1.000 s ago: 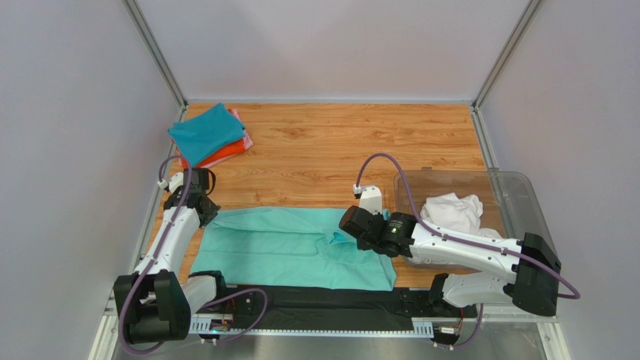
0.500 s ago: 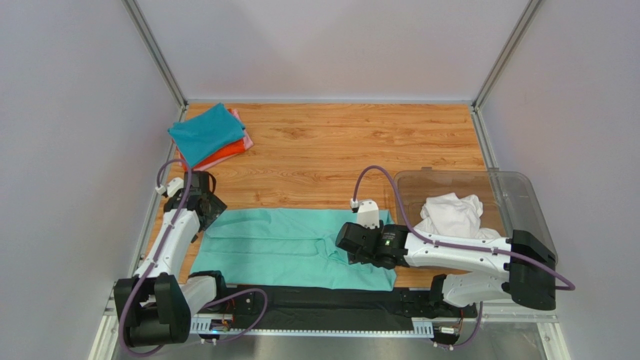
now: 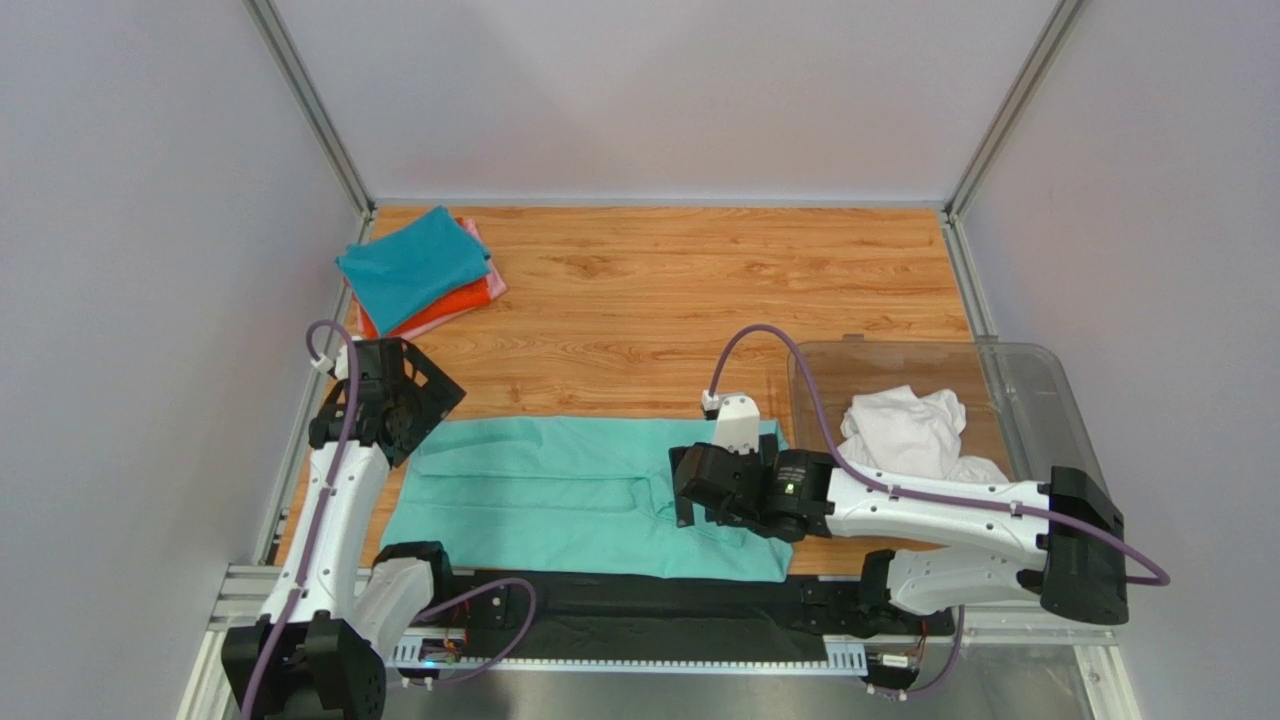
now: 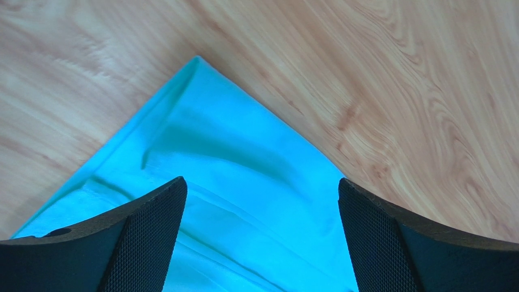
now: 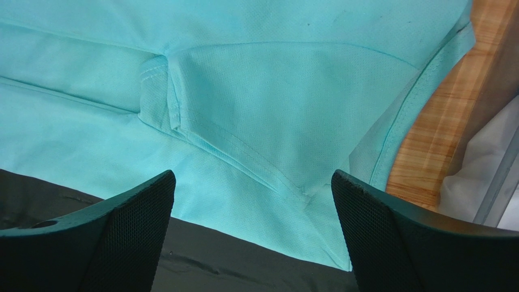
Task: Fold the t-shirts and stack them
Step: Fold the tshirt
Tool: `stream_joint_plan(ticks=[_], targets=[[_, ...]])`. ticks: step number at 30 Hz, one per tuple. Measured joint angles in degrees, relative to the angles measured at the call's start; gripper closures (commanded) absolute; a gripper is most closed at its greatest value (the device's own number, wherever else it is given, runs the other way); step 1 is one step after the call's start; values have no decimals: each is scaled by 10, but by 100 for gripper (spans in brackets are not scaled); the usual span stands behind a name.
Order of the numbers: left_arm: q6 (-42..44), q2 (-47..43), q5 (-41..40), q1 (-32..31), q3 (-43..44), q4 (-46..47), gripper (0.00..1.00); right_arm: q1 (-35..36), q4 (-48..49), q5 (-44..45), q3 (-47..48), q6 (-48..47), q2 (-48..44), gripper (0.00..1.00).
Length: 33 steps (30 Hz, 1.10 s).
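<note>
A mint-green t-shirt [image 3: 571, 495] lies spread flat along the near edge of the table. My left gripper [image 3: 425, 402] hovers open over its far left corner; in the left wrist view the corner [image 4: 243, 158] shows between the wide-apart fingers [image 4: 152, 225]. My right gripper [image 3: 691, 491] stands open above the sleeve seam [image 5: 274, 79] near the shirt's right end, holding nothing. Folded t-shirts are stacked at the far left: teal-blue [image 3: 410, 264] on top, orange-red [image 3: 463, 308] and a pink edge [image 3: 475, 233] below. A crumpled white t-shirt [image 3: 902, 425] sits in the bin.
The clear plastic bin [image 3: 1037, 383] stands at the right, close to my right arm. A black mat [image 3: 646, 608] runs along the near edge, under the green shirt's hem [image 5: 213, 255]. Bare wooden tabletop [image 3: 676, 300] stretches behind the shirt. Grey walls enclose the table.
Both grippers have opened and let go of the mint-green shirt, which now lies flat. The left gripper has risen off the corner. The right gripper has shifted slightly toward the near edge.
</note>
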Motion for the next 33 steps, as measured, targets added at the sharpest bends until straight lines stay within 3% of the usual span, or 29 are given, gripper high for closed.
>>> stream_joint_plan(ticks=[6, 14, 23, 33], targets=[[11, 10, 59, -19, -2, 34, 0, 0, -5, 29, 20, 1, 22, 0], [20, 86, 86, -25, -29, 83, 0, -36, -5, 36, 41, 12, 108, 0], [27, 155, 86, -25, -69, 108, 0, -75, 32, -8, 5, 35, 149, 0], [26, 143, 84, -25, -92, 119, 0, -166, 135, -75, -29, -15, 170, 0]])
